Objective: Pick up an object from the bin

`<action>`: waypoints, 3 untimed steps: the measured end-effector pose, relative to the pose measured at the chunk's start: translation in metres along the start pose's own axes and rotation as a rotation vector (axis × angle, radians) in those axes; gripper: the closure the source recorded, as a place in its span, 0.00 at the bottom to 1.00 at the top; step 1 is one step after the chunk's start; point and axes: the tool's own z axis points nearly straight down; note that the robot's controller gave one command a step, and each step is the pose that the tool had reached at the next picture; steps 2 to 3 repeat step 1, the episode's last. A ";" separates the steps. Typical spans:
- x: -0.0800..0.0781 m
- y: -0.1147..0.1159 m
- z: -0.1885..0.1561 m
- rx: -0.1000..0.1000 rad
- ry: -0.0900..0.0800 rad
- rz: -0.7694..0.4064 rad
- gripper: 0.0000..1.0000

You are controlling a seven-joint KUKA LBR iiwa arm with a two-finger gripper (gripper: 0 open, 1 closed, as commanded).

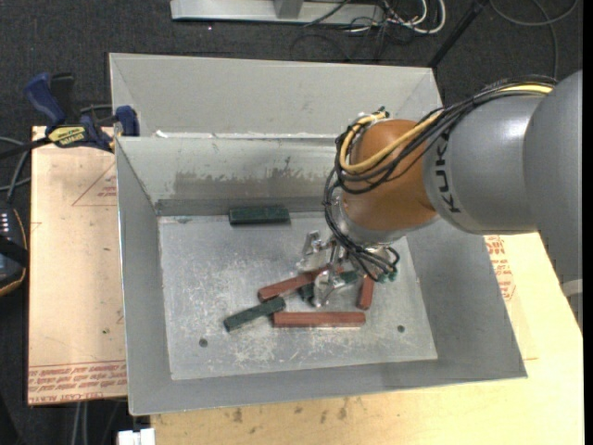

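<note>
The bin (139, 276) is plain grey sheet metal with sloping walls, its floor scuffed and speckled with pale scratches. Down in it the claw (324, 281), bright bare metal under a smooth, rounded orange cover (384, 184), sits low over a small cluster of flat, matte bars just right of the floor's middle. It is at the upper right end of a slanted brown bar (285, 289), brick-red in tone, and it covers that end, so I cannot say whether they touch. Whether the claw is spread or closed I cannot tell; its metal parts crowd together from here. Just in front lies a longer brown bar (320, 319), level, with a dark green bar (250, 318) angled off its left end, touching or nearly so. A short brown bar (366, 292) shows at the claw's right, its top hidden by the wrist. Another green bar (259, 216) lies alone by the back wall. Yellow and black cables (371, 156) loop over the cover.
</note>
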 end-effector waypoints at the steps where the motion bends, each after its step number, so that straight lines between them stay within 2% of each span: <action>1: -0.015 0.027 -0.187 -0.002 0.019 0.016 1.00; 3: -0.015 0.027 -0.187 -0.002 0.019 0.016 1.00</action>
